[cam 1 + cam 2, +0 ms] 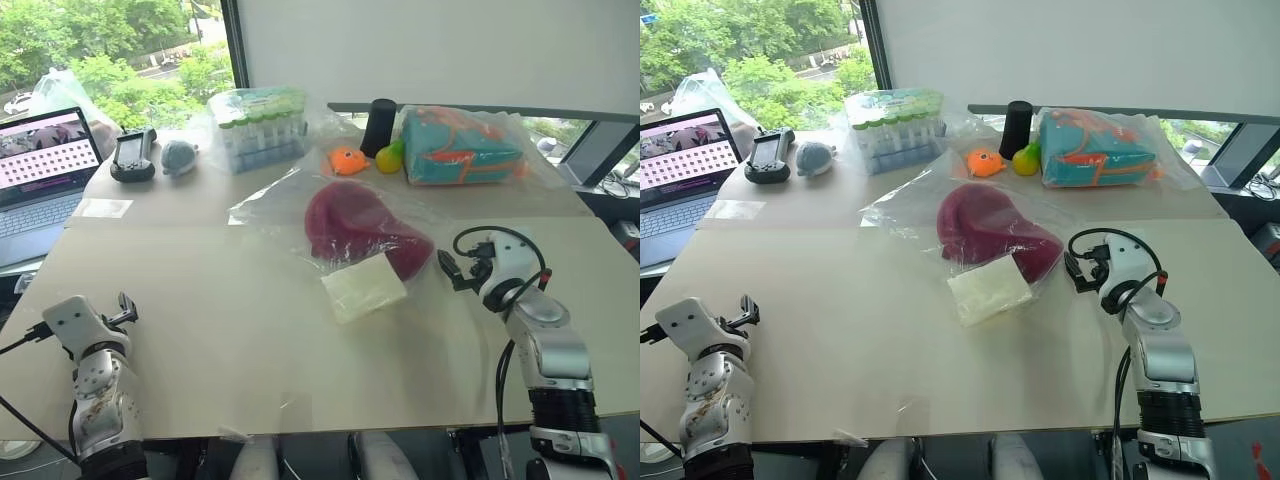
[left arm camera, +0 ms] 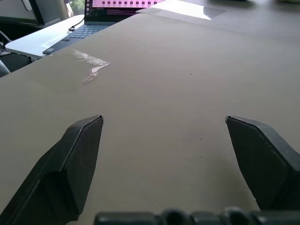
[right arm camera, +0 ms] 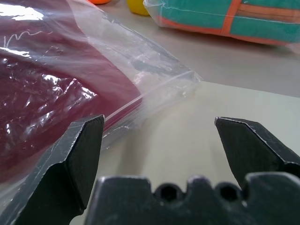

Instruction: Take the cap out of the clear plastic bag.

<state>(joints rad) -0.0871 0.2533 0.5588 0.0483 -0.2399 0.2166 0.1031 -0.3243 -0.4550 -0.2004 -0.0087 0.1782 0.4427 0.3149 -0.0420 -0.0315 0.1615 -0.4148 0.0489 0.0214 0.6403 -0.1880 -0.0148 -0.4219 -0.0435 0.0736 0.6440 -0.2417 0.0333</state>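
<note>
Maroon cap (image 1: pixel 360 232) lies inside crinkly clear plastic bag (image 1: pixel 290 205); both grippers' fingers spread wide, empty.

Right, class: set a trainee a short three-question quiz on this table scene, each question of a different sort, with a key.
1. True or false: the cap is out of the clear bag.
2. Which gripper is nearer the bag? A) left gripper B) right gripper
3. Fill in: both grippers are ____.

Key: 1. false, it lies inside; 2. B; 3. open, each holding nothing.
</note>
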